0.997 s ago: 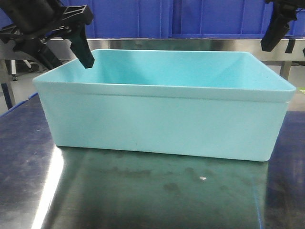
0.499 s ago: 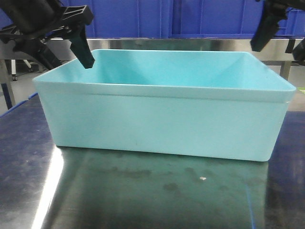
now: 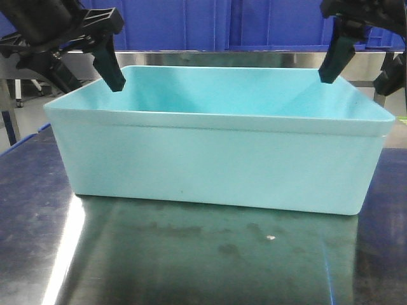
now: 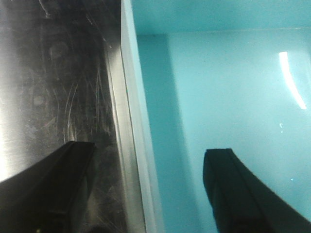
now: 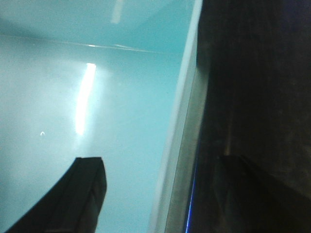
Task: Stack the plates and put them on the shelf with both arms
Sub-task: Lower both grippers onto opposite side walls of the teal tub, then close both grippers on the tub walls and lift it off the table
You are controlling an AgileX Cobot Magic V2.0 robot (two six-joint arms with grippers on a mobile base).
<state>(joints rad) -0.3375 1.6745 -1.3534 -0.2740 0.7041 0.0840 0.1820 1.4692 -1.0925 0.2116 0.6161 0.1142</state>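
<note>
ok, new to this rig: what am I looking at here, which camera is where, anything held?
A robot with two black arms, each ending in a two-fingered hand. The wide picture is from a front-facing camera looking across a dark steel tabletop; the other two are from wrist cameras looking past each hand's fingers. On the table stands one turquoise plastic bin, nothing visible inside, blue crates behind it. The left hand is open and straddles the bin's left wall, one finger inside, one outside. The right hand does the same at the right wall. Neither is gripping anything, and no plates show.
</note>
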